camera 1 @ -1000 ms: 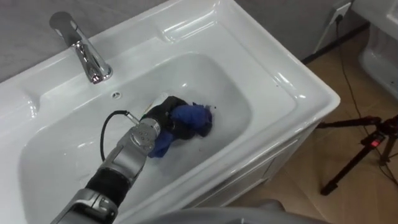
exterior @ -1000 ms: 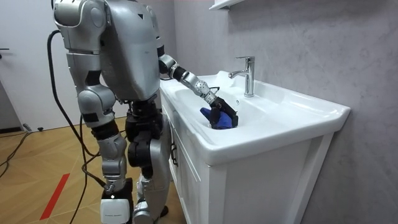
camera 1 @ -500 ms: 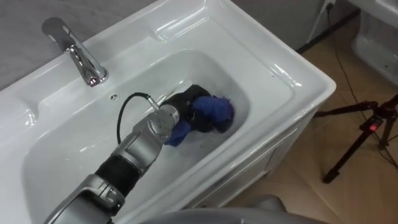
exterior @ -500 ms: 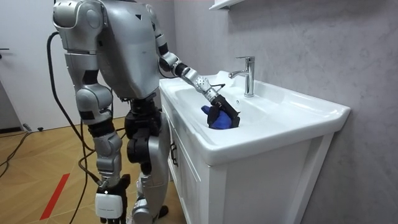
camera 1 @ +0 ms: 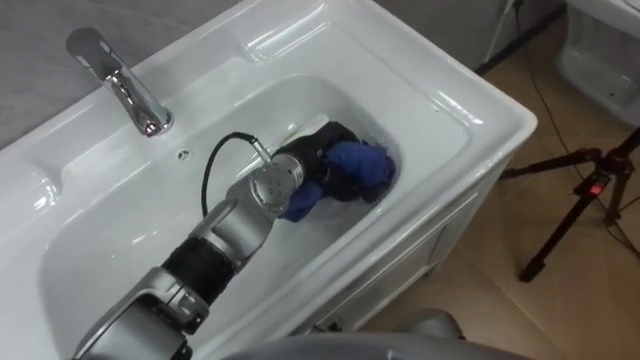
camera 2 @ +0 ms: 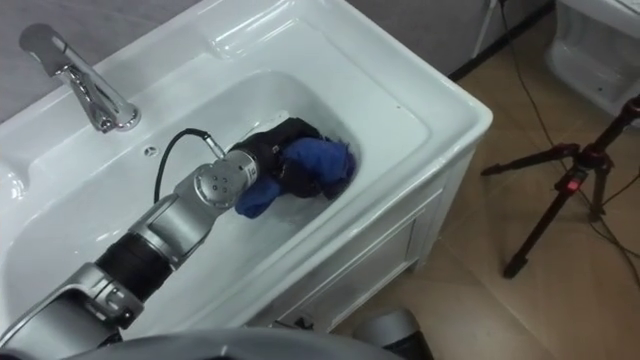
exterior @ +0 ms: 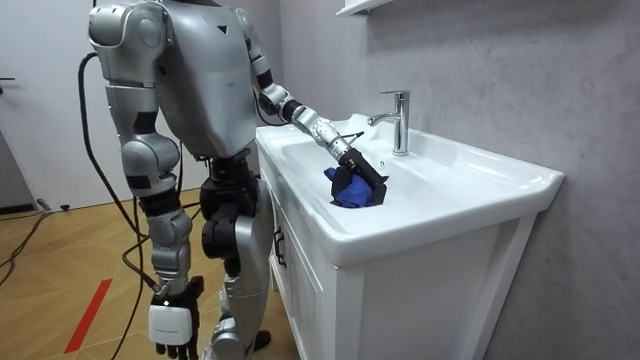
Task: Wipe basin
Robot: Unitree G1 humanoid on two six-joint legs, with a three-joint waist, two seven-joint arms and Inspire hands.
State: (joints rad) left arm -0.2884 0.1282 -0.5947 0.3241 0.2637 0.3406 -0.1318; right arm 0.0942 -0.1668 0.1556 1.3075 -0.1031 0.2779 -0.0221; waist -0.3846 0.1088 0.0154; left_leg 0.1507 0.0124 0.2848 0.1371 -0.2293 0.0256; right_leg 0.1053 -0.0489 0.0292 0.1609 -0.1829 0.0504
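Left hand (camera 1: 312, 160): you see its fingers curled round the blue cloth (camera 1: 358, 168), which lies at the right end of the white basin's (camera 1: 440, 75) bowl, well apart from the faucet (camera 1: 128, 88). Right hand (exterior: 168, 322) hangs beside the leg.
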